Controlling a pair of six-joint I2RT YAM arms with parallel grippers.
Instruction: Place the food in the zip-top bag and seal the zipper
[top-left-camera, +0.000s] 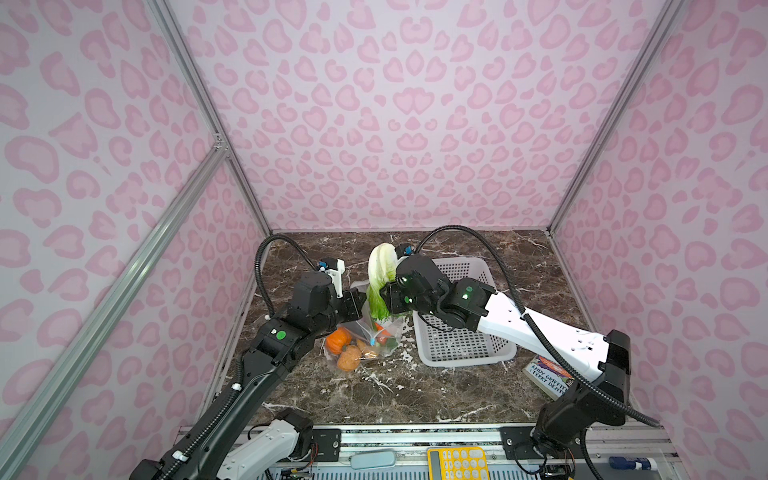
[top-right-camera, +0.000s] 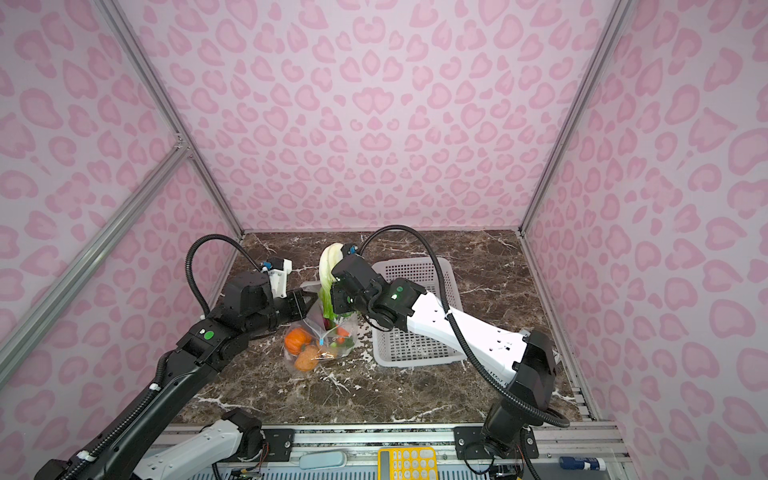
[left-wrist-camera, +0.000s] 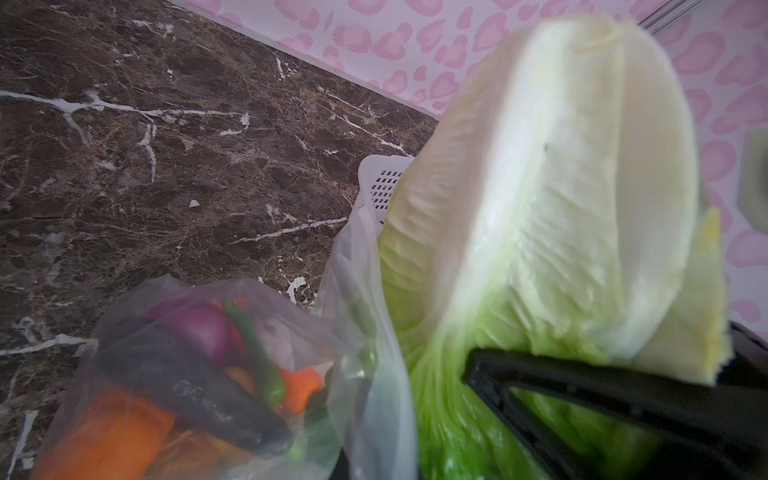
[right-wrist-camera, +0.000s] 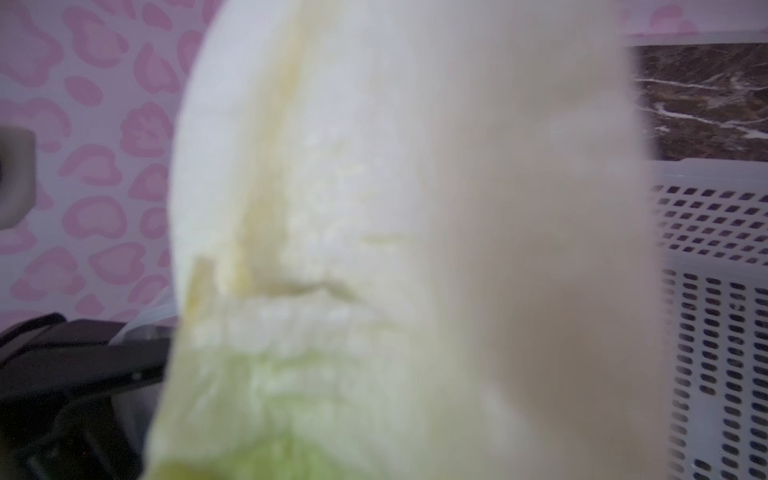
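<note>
Cabbage at the bag
Right gripper (top-left-camera: 385, 302) grasps cabbage (top-left-camera: 379, 268), leaves down at bag (top-left-camera: 360, 332) mouth; left gripper (top-left-camera: 361, 300) clenched on bag's edge.

Robot-lab test cell. Pink blotch-print wall panels (top-left-camera: 395, 124) on silver aluminium frame struts (top-left-camera: 602, 137); brown white-veined marble-pattern tabletop (top-left-camera: 415, 395); black-and-white left arm (top-left-camera: 257, 365) and right arm (top-left-camera: 540, 332); grooved metal mounting rail (top-left-camera: 415, 432) at 6 o'clock.

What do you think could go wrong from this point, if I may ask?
1. The cabbage, held by the right pincer, looks wide for the zip-top bag mouth and may snag its rim.
2. Pushing down could pull the film out of the left pincer, collapsing the opening.
</note>
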